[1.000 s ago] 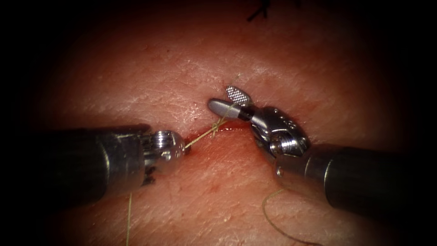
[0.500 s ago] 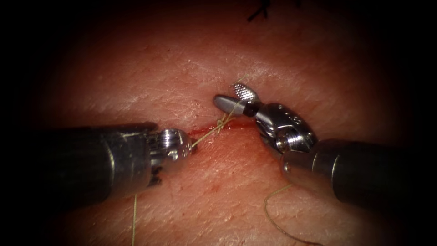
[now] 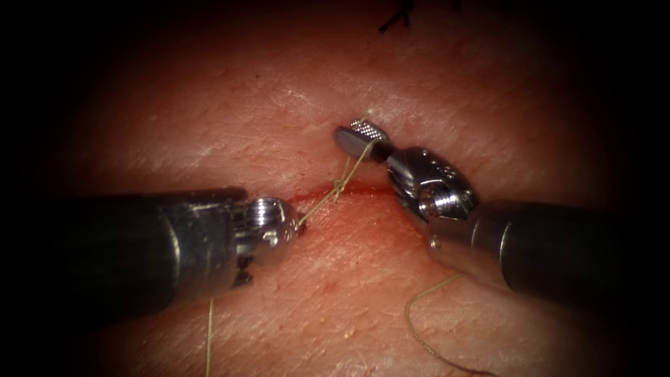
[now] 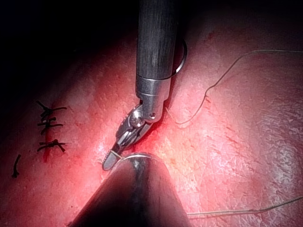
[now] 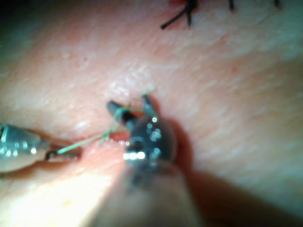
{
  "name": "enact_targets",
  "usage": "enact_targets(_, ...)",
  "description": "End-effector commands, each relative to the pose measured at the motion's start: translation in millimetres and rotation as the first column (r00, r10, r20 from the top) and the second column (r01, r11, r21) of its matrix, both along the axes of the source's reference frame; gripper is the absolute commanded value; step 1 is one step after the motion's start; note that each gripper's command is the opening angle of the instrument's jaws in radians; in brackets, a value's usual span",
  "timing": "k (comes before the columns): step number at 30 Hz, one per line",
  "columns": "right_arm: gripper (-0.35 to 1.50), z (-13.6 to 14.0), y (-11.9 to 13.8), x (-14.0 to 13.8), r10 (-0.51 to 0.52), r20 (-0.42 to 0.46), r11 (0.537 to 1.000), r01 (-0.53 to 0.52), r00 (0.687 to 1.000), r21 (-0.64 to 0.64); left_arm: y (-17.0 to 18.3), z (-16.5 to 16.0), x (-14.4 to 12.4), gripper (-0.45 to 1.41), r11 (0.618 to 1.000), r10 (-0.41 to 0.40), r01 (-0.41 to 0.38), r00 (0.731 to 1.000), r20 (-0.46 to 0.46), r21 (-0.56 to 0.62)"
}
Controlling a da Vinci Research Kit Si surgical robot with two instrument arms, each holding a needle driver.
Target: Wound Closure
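The cut point(image 3: 363, 190) runs across the tissue point(image 3: 244, 126), wet with red fluid. A knot point(image 3: 338, 186) of pale thread sits on the cut. One strand point(image 3: 317, 206) runs from it down-left into my left tool point(image 3: 298, 223), which is shut on that strand. Another strand point(image 3: 356, 164) rises to my right tool point(image 3: 349, 134), whose jaws are still open around it, with a short tail point(image 3: 368, 115) poking out above. The left wrist view shows the right tool point(image 4: 111, 158) and a thin curved arc point(image 4: 183, 54), seemingly the needle, on the tissue beside its shaft.
Loose thread loops lie on the near tissue point(image 3: 413, 324) and trail below the left tool point(image 3: 209, 338). Finished black stitches point(image 3: 394, 17) sit beyond the cut, also seen as dark stitches point(image 4: 49, 125). Both shafts lie low over the tissue.
The right tool's jaws stood open around the strand and are still partly open around it, after shifting up and a little right. The left tool crept slightly right, still holding its strand.
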State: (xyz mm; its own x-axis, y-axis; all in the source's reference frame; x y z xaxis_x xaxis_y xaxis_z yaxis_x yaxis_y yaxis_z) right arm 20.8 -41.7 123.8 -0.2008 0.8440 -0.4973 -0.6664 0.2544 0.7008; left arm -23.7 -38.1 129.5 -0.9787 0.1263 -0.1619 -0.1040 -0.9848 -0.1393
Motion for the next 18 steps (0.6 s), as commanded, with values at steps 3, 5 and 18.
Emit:
enact_targets(3,-0.35,0.5,-0.6,0.9,-0.04,0.004,0.999,0.04,0.999,-0.015,0.1,0.5,-0.2,-0.45,1.0,0.002,-0.002,1.0,0.001,-0.003)
enact_targets(5,-0.35,0.0,-0.7,0.9,-0.049,0.01,0.998,0.049,0.999,-0.025,0.1,0.6,-0.1,-0.45,1.0,0.003,-0.003,1.0,0.001,-0.003)
enact_targets(18,-0.35,-7.3,-2.3,1.6,-0.104,0.029,0.979,0.107,0.994,-0.172,3.1,1.4,2.9,-0.45,1.0,0.009,-0.009,1.0,-0.016,-0.011)
